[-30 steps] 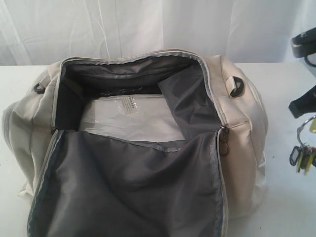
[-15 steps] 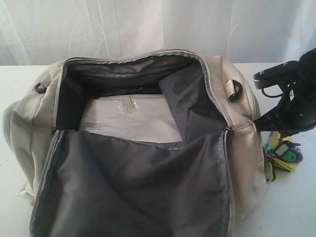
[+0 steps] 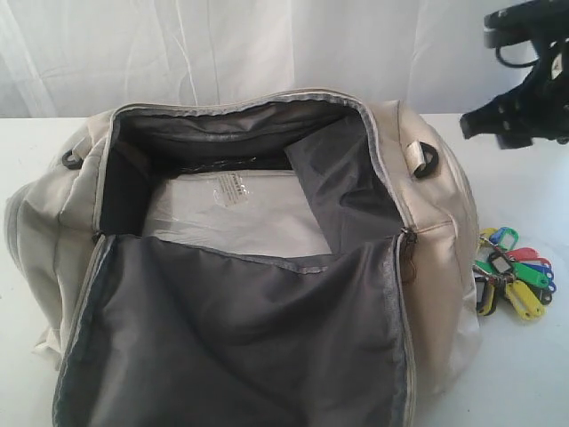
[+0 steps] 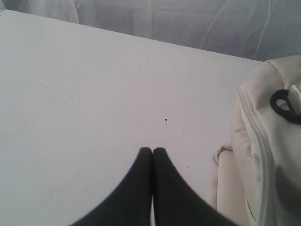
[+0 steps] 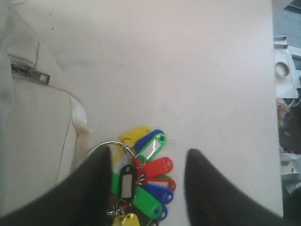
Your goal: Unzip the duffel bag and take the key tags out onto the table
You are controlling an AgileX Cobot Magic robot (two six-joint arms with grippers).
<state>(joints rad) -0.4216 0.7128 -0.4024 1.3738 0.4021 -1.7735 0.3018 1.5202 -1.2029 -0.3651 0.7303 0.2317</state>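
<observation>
While the right hand [image 5: 148,153] hangs parted, key tags [image 5: 157,168] on the table [image 5: 188,70] below it

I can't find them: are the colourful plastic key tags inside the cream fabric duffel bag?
No, the colourful plastic key tags lie on the white table beside the cream duffel bag.

Exterior view: high on the near side, tilted down toward the far curtain [image 3: 267,44]; close, duffel bag [image 3: 267,329] filling most of the picture.
Left wrist view: behind the left gripper [image 4: 152,150], low over the table [image 4: 94,94], facing the bag's left end.
Right wrist view: above the right gripper [image 5: 148,157], looking steeply down on the key tags [image 5: 148,183].
Shared with exterior: bag's left end from left wrist; key tags from right wrist.
</observation>
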